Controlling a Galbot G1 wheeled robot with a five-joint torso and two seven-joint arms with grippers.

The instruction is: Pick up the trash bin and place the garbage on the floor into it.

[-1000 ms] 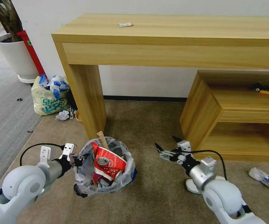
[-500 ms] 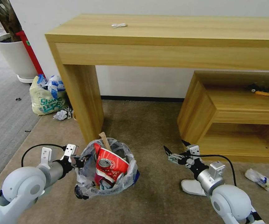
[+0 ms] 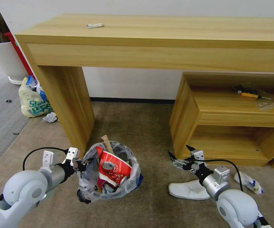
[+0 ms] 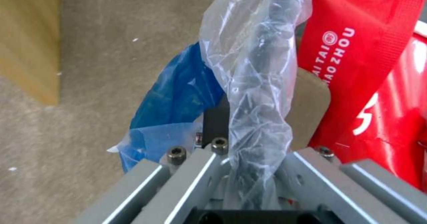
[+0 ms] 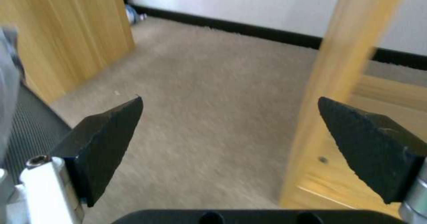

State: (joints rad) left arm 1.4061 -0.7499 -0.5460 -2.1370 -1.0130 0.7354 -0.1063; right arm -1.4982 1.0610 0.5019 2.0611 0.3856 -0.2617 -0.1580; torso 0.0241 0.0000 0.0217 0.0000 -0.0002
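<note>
The trash bin [image 3: 129, 179], black with a crinkly clear liner, is near the desk leg and holds a red paper cup [image 3: 113, 167], a can and other litter. My left gripper [image 3: 84, 163] is shut on its near-left rim. In the left wrist view the left gripper [image 4: 249, 140] pinches the liner-covered rim [image 4: 258, 67], beside a blue patch [image 4: 178, 97] and a red wrapper [image 4: 338, 67]. My right gripper [image 3: 179, 151] hangs open over the tan carpet [image 3: 143, 126], its jaws wide apart [image 5: 231, 127]. A white slipper [image 3: 187, 191] lies just below it. Crumpled blue-white litter [image 3: 249, 183] lies further right.
A long wooden desk [image 3: 162, 41] spans the back, with a low wooden shelf unit [image 3: 232, 120] under its right part. A yellowish printed bag [image 3: 32, 101], a crumpled tissue [image 3: 50, 117] and a white plant pot [image 3: 2, 57] are at the far left.
The whole head view has slid left, so the camera has turned right. More of the white slipper now shows. The left gripper keeps its hold on the bin; the right gripper stays open.
</note>
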